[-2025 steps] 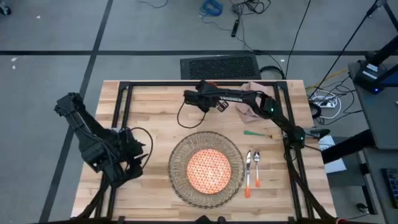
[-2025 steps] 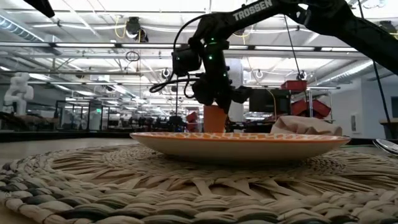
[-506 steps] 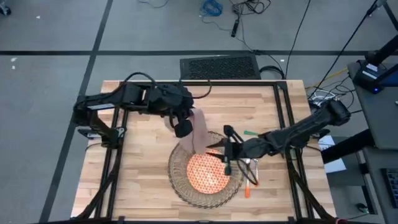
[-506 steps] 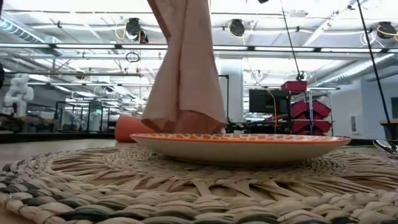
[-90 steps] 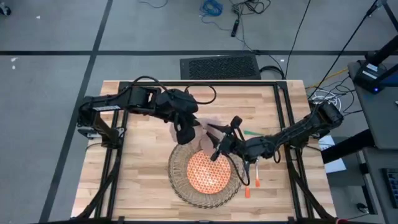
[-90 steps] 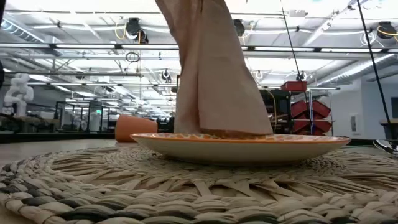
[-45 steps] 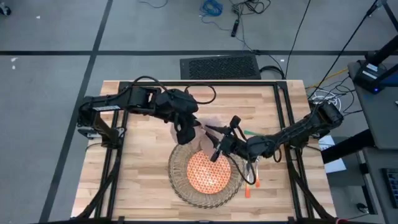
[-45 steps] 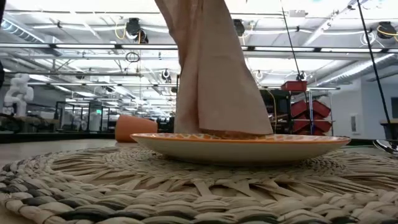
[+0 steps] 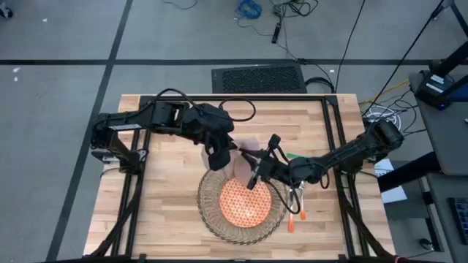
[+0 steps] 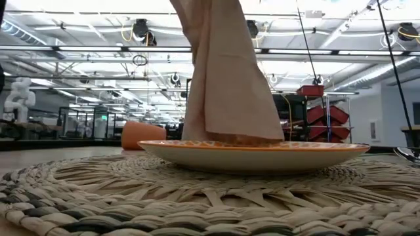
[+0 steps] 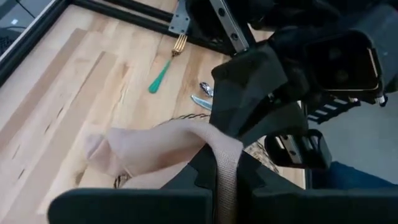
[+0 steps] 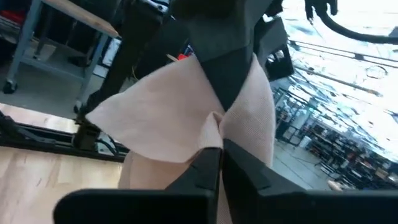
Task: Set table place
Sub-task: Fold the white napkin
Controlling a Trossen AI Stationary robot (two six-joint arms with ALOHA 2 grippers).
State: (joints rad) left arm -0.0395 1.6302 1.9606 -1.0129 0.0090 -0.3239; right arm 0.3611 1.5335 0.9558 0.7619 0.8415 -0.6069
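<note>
Napkin (image 10: 226,78): hanging upright, lower edge resting on plate (image 10: 256,154), which sits on mat (image 9: 212,212) on bench (image 9: 168,212). Left pincer (image 9: 217,156) clamped on it; right pincer (image 9: 257,175) clamped on it too. Cup (image 10: 141,134) beyond plate.

In the low view the napkin (image 10: 226,78) runs off the top edge, so neither claw holding it shows there. It hides no part of the cup (image 10: 141,136) to its left. From above, both claws cover most of the napkin, at 12 o'clock of the plate (image 9: 245,203). The cutlery's details are too small to tell.
</note>
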